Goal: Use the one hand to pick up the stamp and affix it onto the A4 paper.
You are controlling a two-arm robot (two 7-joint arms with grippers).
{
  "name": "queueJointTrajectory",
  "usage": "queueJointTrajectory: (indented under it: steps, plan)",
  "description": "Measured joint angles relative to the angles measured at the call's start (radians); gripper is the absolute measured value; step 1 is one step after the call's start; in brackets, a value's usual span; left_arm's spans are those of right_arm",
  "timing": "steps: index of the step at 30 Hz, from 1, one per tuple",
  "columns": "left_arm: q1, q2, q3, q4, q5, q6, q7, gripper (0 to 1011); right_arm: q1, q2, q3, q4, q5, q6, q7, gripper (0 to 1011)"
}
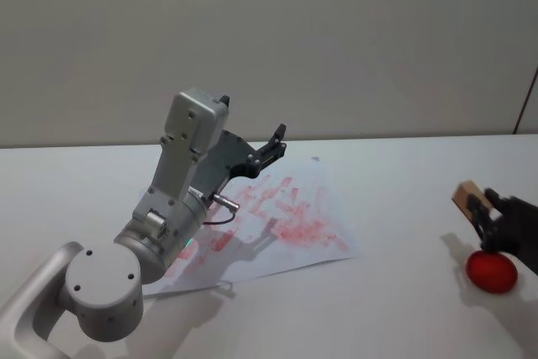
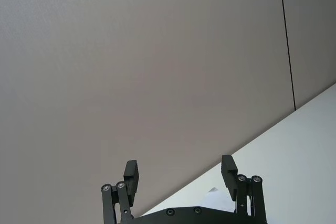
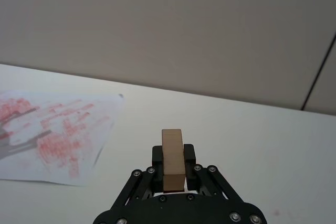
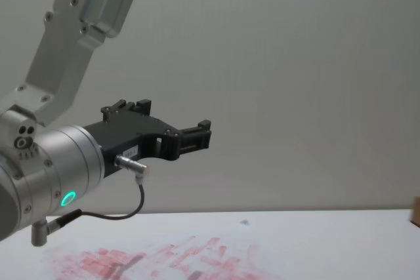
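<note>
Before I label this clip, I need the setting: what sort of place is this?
Likely a robot test bench: a white table against a plain grey wall, A4 paper covered in red imprints, the right gripper holding the stamp, the left gripper open above the paper.

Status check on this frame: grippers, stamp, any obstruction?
Right gripper shut on the stamp, raised above a red round object, right of the A4 paper. Left gripper open, parked high over the paper; its arm may crowd the stamping spot.
</note>
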Motion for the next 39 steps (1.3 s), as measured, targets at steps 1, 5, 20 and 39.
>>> queueJointTrajectory:
  steps: [1, 5, 20, 39]
  plan:
    - [0.0, 0.0, 0.0, 0.0, 0.0, 0.0, 0.0, 1001, 0.018, -0.01, -0.006, 0.012, -0.005, -0.01, 0.022, 213]
    - [0.0, 0.0, 0.0, 0.0, 0.0, 0.0, 0.0, 1001, 0.057, -0.03, -0.018, 0.04, -0.016, -0.029, 0.07, 213]
    - [0.0, 0.0, 0.0, 0.0, 0.0, 0.0, 0.0, 1001, 0.243, -0.14, -0.084, 0.238, -0.064, -0.082, 0.3, 213]
    - [0.0, 0.0, 0.0, 0.0, 0.0, 0.0, 0.0, 1001, 0.454, -0.266, -0.177, 0.571, -0.197, -0.076, 0.503, 213]
